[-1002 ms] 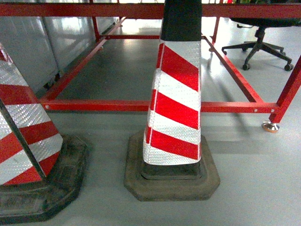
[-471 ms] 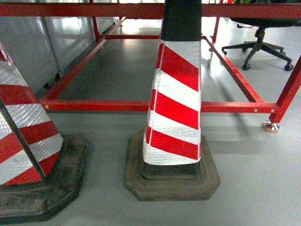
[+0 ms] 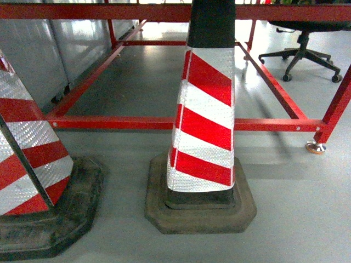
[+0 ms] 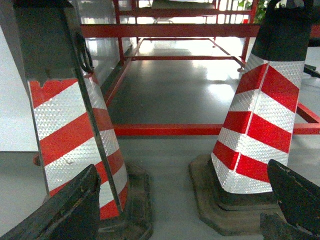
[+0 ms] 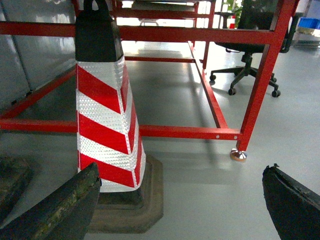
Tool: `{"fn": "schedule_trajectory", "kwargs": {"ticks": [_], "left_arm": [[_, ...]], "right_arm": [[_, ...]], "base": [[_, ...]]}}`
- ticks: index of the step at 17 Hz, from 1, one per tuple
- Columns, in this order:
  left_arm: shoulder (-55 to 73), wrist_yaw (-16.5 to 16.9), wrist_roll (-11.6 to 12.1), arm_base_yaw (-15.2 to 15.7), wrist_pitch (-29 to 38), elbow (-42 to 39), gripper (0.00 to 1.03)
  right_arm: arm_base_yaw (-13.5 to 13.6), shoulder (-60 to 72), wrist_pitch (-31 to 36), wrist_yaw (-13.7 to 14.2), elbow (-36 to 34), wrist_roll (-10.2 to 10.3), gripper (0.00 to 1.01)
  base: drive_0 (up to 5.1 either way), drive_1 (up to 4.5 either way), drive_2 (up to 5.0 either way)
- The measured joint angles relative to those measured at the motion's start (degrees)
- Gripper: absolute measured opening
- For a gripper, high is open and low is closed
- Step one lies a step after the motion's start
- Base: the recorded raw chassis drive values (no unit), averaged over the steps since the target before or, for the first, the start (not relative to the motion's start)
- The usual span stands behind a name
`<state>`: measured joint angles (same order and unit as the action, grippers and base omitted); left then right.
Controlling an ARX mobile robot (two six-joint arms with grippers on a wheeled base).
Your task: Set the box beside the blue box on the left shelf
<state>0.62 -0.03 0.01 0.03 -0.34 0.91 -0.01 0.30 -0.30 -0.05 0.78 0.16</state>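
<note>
The box, the blue box and the left shelf are out of view in all three views. My left gripper is open; its two dark fingers sit at the lower corners of the left wrist view with two striped cones and grey floor between them. My right gripper is also open and holds nothing, with bare floor in the gap. Neither gripper shows in the head view.
A red-and-white striped cone on a dark rubber base stands straight ahead, a second cone at the left edge. Behind them runs a red table frame. An office chair is at the back right. A small blue object is too far to identify.
</note>
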Motion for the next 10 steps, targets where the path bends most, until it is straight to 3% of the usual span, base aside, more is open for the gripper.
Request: {"fn": "schedule_trajectory", "kwargs": {"ticks": [10], "left_arm": [[0.0, 0.0, 0.0, 0.0, 0.0, 0.0, 0.98]], "right_arm": [[0.0, 0.0, 0.0, 0.0, 0.0, 0.0, 0.98]], "base": [[0.0, 0.0, 0.0]]}}
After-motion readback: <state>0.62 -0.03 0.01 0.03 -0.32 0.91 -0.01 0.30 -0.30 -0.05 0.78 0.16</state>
